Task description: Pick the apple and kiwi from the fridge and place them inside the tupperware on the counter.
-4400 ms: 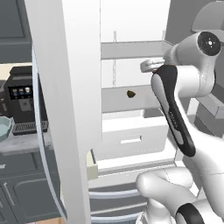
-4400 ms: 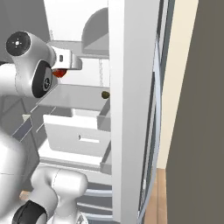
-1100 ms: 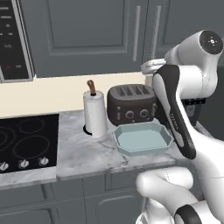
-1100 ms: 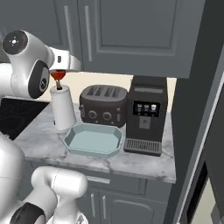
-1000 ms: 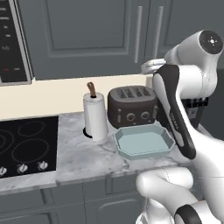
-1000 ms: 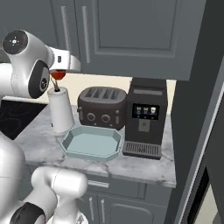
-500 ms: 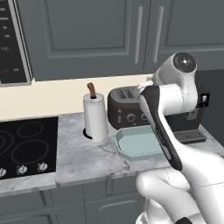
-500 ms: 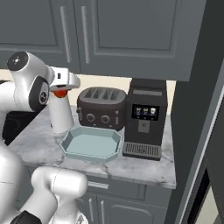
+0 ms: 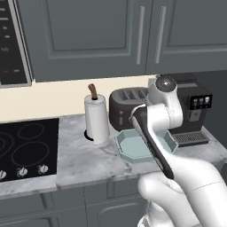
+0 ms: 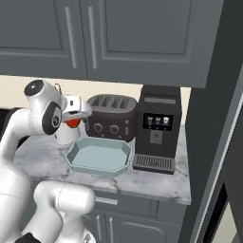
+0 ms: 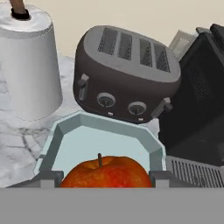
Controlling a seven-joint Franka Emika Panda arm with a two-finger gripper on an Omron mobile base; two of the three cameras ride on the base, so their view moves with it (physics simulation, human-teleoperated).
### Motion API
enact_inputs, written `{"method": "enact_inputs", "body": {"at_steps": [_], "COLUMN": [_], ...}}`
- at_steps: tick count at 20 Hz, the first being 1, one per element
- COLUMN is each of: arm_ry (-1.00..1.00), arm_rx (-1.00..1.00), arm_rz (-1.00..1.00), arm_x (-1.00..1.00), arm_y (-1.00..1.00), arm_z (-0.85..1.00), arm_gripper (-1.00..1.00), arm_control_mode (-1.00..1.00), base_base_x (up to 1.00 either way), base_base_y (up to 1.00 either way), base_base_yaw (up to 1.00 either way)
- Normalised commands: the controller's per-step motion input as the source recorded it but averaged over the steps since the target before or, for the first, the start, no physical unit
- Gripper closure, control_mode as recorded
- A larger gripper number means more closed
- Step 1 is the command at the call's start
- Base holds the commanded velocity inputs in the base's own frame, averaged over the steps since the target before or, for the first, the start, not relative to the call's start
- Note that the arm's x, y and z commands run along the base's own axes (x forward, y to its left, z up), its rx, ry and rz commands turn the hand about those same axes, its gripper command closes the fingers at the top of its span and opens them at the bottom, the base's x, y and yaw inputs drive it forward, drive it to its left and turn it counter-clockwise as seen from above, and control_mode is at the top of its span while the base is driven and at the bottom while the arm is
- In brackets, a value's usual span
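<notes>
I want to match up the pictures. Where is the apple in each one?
Left base view: I can't find the apple here; the arm is in front of the tupperware.
Right base view: apple at left-centre, held in the gripper above the tupperware's left edge.
Hand view: bottom centre, between the fingers.
Shared landmark: the toaster behind the tupperware.

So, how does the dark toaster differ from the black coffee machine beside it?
The dark grey rounded toaster is low and wide; the black boxy coffee machine stands taller with flat sides. The toaster has four slots on top and round knobs in front; the coffee machine has a small lit panel and a ribbed drip tray. Both stand on the grey marbled stone counter, behind the pale blue-green container.
</notes>
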Motion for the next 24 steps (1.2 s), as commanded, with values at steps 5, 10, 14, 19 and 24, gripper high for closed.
{"method": "enact_inputs", "body": {"at_steps": [5, 10, 14, 19, 24], "arm_ry": [0.21, 0.17, 0.11, 0.06, 0.03], "arm_rx": [-0.04, -0.01, -0.01, -0.02, -0.01], "arm_rz": [0.00, 0.00, 0.00, 0.00, 0.00], "arm_x": [0.40, 0.41, 0.40, 0.35, 0.27], "arm_y": [0.00, 0.00, -0.01, -0.11, -0.21], "arm_z": [-0.68, -0.59, -0.62, -0.63, -0.57], "arm_gripper": [1.00, 1.00, 1.00, 1.00, 1.00], "arm_control_mode": [-1.00, -1.00, -1.00, -1.00, -1.00], "base_base_x": [0.00, 0.00, 0.00, 0.00, 0.00], "base_base_y": [0.00, 0.00, 0.00, 0.00, 0.00], "base_base_yaw": [0.00, 0.00, 0.00, 0.00, 0.00]}}
